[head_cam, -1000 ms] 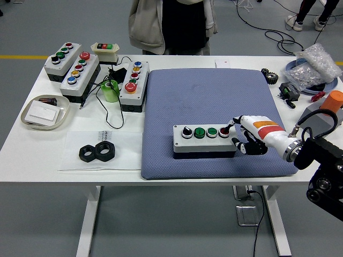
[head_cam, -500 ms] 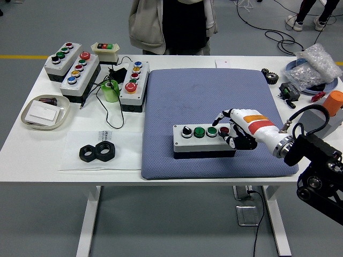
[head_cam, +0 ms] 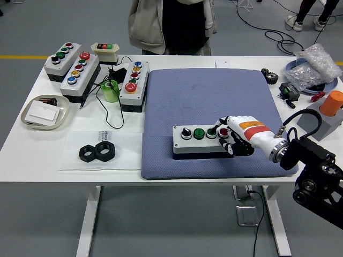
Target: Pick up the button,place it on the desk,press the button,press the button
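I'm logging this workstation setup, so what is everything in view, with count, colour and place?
button box: 1, grey, on pad
pad: 1, blue, table centre
other button boxes: 3, grey, far left
small switch box: 1, cream, far left
tape roll: 1, green, beside boxes
tray: 1, beige, left edge
large nuts: 2, black, front left
plastic bag: 1, clear, far right
table: 1, white
people: 2, far side
right hand: 1, white, index finger on box
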`<action>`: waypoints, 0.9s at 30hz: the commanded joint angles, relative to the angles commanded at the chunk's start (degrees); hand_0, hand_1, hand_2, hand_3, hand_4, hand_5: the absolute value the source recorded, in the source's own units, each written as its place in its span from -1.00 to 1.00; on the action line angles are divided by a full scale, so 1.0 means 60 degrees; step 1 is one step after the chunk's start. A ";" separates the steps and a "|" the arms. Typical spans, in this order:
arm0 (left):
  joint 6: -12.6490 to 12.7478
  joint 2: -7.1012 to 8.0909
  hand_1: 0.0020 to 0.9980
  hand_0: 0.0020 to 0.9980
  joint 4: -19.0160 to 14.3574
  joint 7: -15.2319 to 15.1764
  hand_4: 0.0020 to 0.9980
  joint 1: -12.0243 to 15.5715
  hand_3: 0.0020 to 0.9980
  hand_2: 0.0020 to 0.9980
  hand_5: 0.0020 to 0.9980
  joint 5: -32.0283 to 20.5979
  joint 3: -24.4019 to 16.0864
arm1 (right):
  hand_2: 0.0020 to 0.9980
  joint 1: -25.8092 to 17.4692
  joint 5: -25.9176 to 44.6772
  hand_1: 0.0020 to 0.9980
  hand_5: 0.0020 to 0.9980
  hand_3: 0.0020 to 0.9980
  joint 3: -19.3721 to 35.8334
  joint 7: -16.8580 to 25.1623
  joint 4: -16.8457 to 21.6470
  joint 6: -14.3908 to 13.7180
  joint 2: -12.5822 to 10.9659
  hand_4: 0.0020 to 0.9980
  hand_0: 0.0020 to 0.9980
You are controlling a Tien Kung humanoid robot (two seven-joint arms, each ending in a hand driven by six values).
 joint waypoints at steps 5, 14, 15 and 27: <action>0.0004 0.0001 0.62 0.55 0.0000 -0.0028 0.14 -0.0006 0.62 0.78 1.00 -0.0066 0.0042 | -0.89 0.0038 -0.0036 -1.00 -1.00 0.26 -0.0013 -0.0042 0.0024 0.0003 0.0004 0.13 -0.76; 0.0005 0.0001 0.61 0.55 0.0001 -0.0048 0.14 -0.0015 0.62 0.78 1.00 -0.0117 0.0074 | -0.89 -0.0088 0.0018 -1.00 -1.00 0.26 0.0789 0.0012 0.0438 -0.0137 -0.0109 0.13 -0.76; 0.0003 0.0001 0.61 0.55 0.0002 -0.0041 0.14 -0.0018 0.62 0.78 1.00 -0.0102 0.0062 | -0.89 -0.0099 0.0051 -1.00 -1.00 0.26 0.0945 0.0018 0.0531 -0.0149 -0.0144 0.13 -0.77; 0.0000 -0.0001 0.61 0.55 0.0002 -0.0036 0.14 -0.0014 0.62 0.78 1.00 -0.0087 0.0054 | -0.19 -0.0755 0.2588 -0.41 -0.98 0.46 0.3235 0.0716 0.0102 -0.1400 -0.0289 -0.06 -0.16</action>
